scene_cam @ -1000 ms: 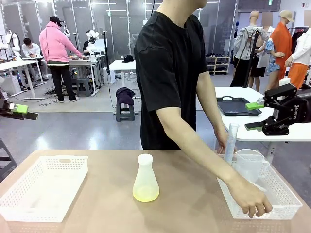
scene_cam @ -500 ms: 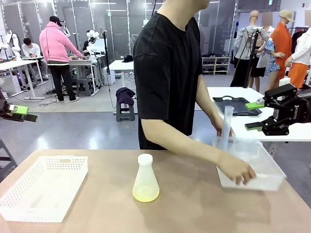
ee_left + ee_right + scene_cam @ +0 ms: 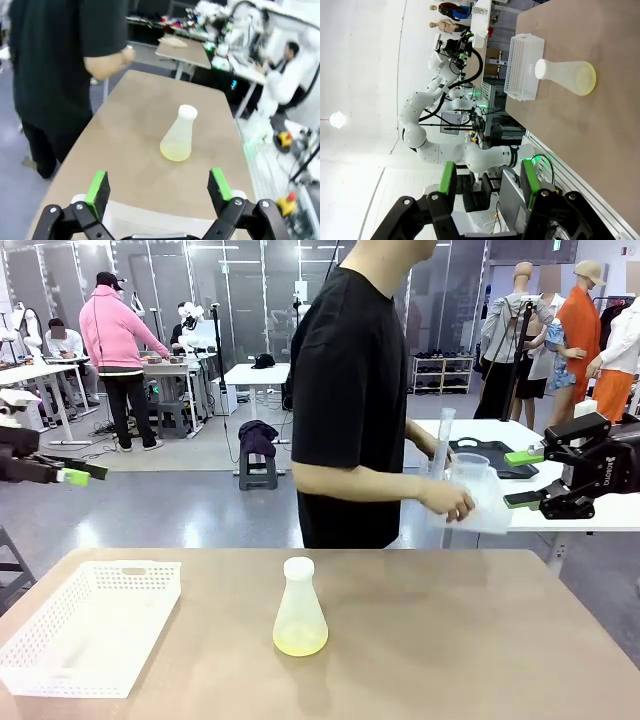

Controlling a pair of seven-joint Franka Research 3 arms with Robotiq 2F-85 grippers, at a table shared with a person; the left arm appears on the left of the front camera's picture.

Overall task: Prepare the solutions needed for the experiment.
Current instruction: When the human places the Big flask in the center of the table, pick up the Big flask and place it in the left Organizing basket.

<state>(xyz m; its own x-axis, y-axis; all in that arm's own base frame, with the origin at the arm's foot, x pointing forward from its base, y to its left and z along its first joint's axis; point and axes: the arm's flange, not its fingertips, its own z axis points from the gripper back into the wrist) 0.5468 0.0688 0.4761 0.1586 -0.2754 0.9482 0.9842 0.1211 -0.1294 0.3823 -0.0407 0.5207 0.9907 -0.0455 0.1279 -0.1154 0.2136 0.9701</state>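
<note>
A frosted conical flask [image 3: 300, 605] with a white cap stands in the middle of the brown table [image 3: 450, 640]. A shallow layer of the pale yellow solutions [image 3: 300, 642] lies in its bottom. My left gripper [image 3: 85, 472] hovers open off the table's left side, high above the white basket. In the left wrist view the flask [image 3: 178, 140] stands ahead of the open left gripper [image 3: 158, 186]. Past the table's right edge my right gripper [image 3: 523, 478] hangs open and empty. The right wrist view has the flask [image 3: 565, 75] far beyond the right gripper [image 3: 487, 180].
A white mesh basket [image 3: 90, 625] sits on the table's left part. At the far side a person in a black T-shirt holds a second white basket [image 3: 490, 512] in the air, with a clear beaker [image 3: 468, 472] and a tall measuring cylinder [image 3: 443, 440] in it.
The person has lifted the right-hand basket, with its beaker and cylinder, off the table and raised it to waist height. My left gripper has shifted slightly; the right one has stayed put.
</note>
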